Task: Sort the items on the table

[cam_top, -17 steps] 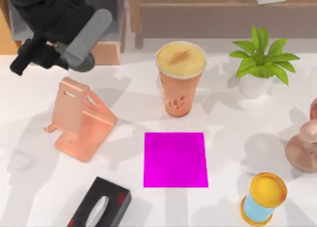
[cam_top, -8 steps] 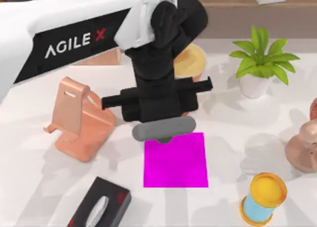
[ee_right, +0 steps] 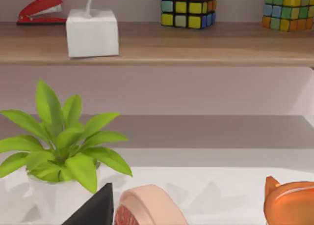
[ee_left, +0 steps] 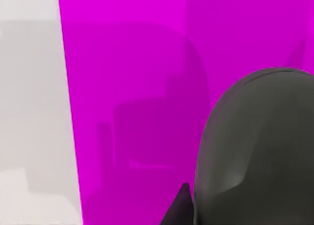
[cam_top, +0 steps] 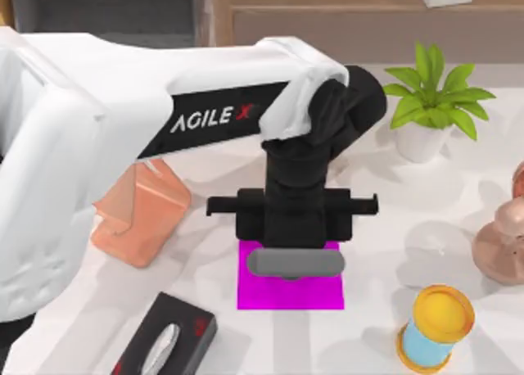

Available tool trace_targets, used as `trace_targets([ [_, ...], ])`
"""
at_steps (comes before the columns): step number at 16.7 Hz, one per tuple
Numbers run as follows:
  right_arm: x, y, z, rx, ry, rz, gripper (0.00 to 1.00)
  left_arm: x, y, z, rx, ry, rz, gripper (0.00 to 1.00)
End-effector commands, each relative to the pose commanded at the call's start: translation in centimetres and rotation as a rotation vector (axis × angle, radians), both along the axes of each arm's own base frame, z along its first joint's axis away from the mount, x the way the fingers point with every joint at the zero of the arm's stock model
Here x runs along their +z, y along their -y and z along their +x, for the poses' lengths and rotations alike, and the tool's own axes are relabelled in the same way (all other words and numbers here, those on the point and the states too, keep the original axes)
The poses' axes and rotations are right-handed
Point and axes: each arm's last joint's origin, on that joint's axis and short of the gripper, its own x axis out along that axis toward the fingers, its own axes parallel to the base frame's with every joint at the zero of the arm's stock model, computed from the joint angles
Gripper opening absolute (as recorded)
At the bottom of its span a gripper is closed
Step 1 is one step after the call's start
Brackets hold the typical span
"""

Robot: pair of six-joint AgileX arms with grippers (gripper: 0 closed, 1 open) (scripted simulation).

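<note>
The left arm (cam_top: 123, 137), white with AGILEX lettering, is seen reaching from the top view's left across the white counter (cam_top: 393, 228) to its middle. Its black left end effector (cam_top: 295, 256) is held over the upper edge of the magenta mat (cam_top: 291, 297), and a dark grey oval computer mouse (cam_top: 295, 264) is gripped in it, mostly hidden in the top view. In the left wrist view the mouse (ee_left: 255, 151) appears as a rounded dark body above the mat (ee_left: 132, 87), with a black fingertip (ee_left: 179, 208) beside it; whether the mouse touches the mat cannot be told. The orange cup is covered by the arm in the top view. A salmon phone stand (cam_top: 139, 215) is partly hidden under the arm at the left of the mat. A black tissue box (cam_top: 164, 342) lies at the lower left, a yellow-lidded blue jar (cam_top: 436, 326) at the lower right, a copper-coloured object (cam_top: 503, 236) at the right edge, and a potted plant (cam_top: 430, 105) at the upper right. The right wrist view faces the plant (ee_right: 64, 146), a shelf (ee_right: 157, 43) carrying a red stapler (ee_right: 41, 9), a white tissue box (ee_right: 92, 32) and two colour cubes (ee_right: 189, 6), with a black fingertip (ee_right: 95, 210) at its lower edge; the state of the right end effector cannot be told.
</note>
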Motion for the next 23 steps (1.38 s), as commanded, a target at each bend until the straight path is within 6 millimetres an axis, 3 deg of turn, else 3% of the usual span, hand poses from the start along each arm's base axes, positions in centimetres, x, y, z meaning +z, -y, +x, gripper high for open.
trace_targets([
  [10,0.0,0.0,0.0,0.0,0.0,0.0,1.0,-1.0,0.0,0.0,0.0,0.0,0.0,0.0],
  [23,0.0,0.0,0.0,0.0,0.0,0.0,1.0,-1.0,0.0,0.0,0.0,0.0,0.0,0.98],
])
